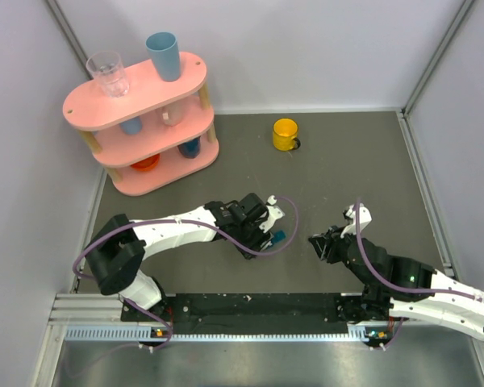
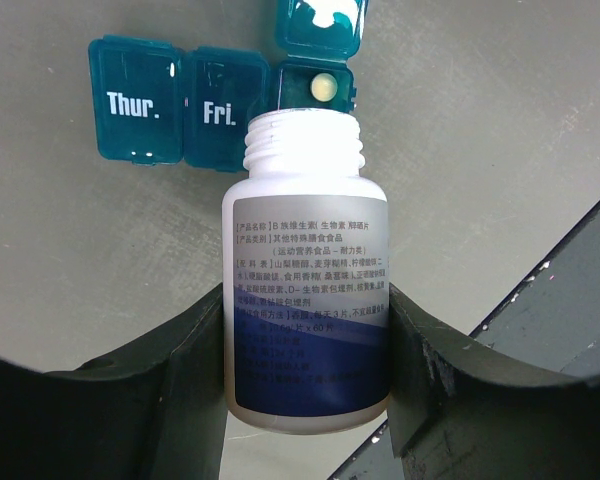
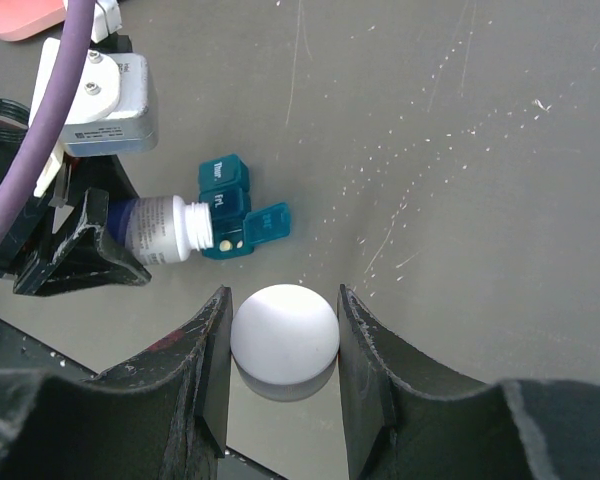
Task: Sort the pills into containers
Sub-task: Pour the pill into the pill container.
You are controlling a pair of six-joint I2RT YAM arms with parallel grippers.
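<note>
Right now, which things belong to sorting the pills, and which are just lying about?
Job: teal pill box, pill in its open compartment, uncapped bottle held by left gripper, white cap held by right gripper.
Lying about: yellow mug, pink shelf, its cups.

Both arms, left arm (image 1: 177, 230) and right arm (image 1: 444, 305): white link shells, black joint housings. Purple cable (image 3: 55, 90) along each. Left gripper (image 2: 305, 300) fingers (image 2: 170, 400) matte black, wedge-shaped, scuffed. Silver-grey wrist block (image 3: 105, 100), white screwed bracket.
</note>
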